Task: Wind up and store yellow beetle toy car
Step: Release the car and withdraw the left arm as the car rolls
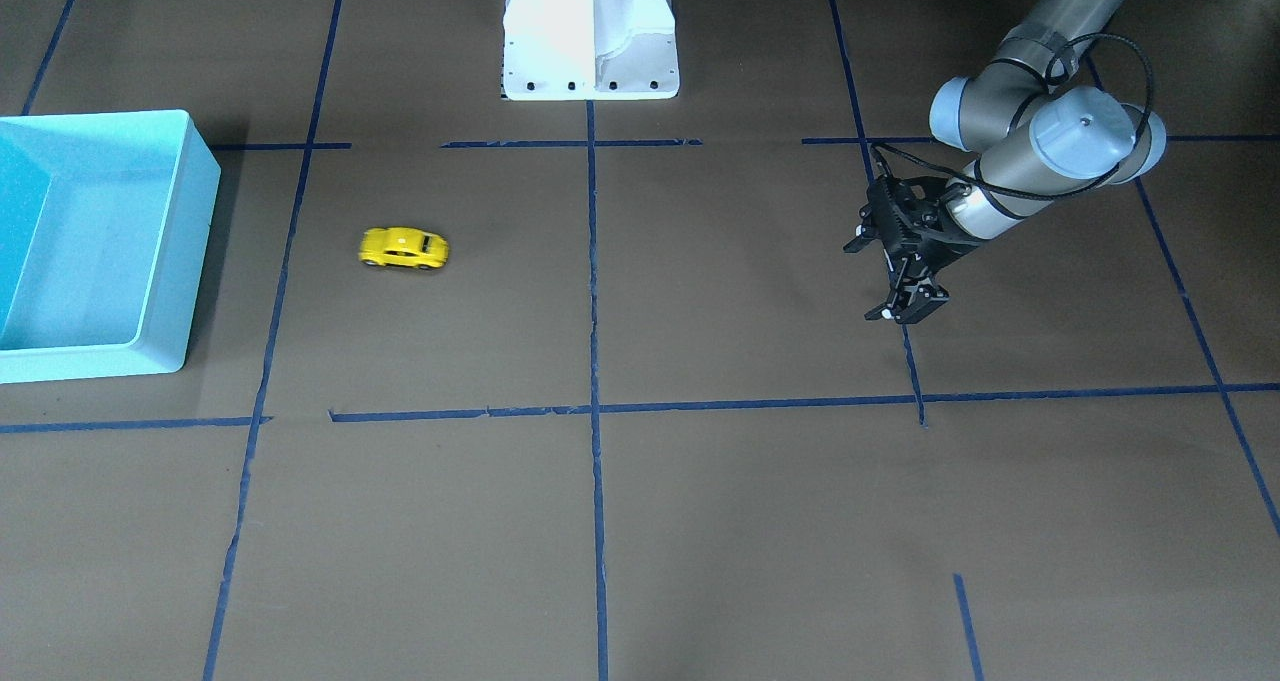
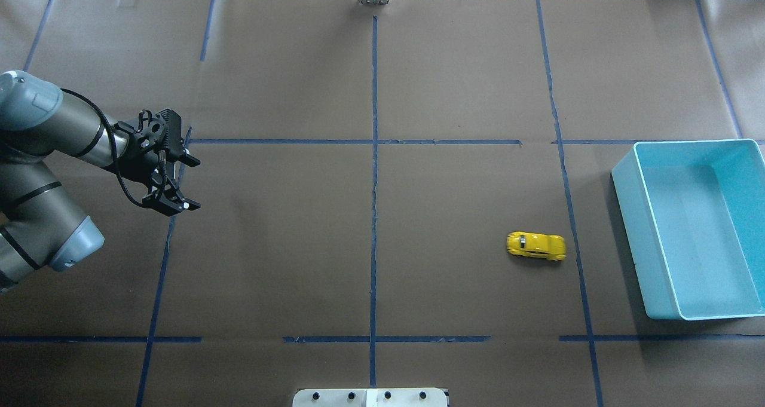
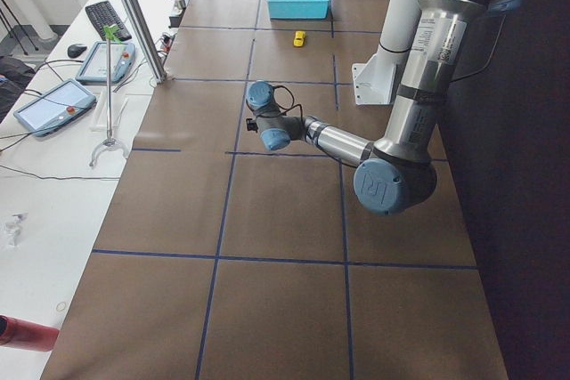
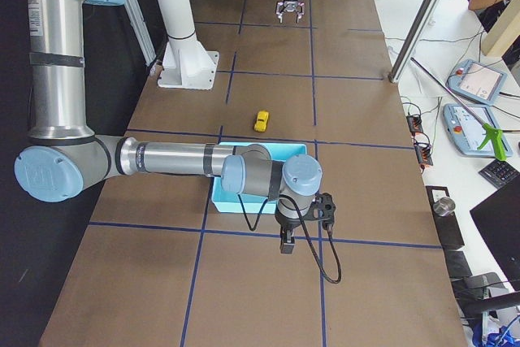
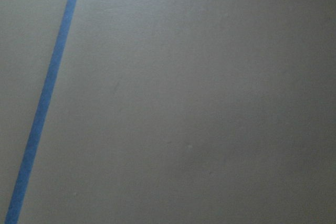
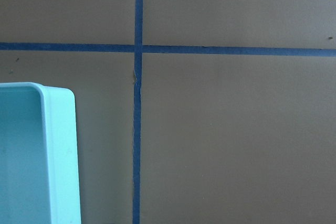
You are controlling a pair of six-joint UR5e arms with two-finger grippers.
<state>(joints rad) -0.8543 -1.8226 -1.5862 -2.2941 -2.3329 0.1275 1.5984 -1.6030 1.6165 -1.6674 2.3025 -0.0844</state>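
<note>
The yellow beetle toy car (image 1: 404, 248) stands on its wheels on the brown table, also in the overhead view (image 2: 536, 245), a short way from the turquoise bin (image 2: 627, 216). My left gripper (image 2: 188, 181) is open and empty, and hovers far from the car on the table's other side; it also shows in the front-facing view (image 1: 872, 279). My right gripper (image 4: 283, 245) shows only in the exterior right view, just past the bin's outer end; it is open. The right wrist view shows a bin corner (image 6: 58, 156).
The bin (image 1: 190, 241) looks empty. The white robot base (image 1: 590, 31) stands at the table's middle edge. Blue tape lines cross the table. Pendants and cables lie on side desks (image 4: 479, 79) beyond the table.
</note>
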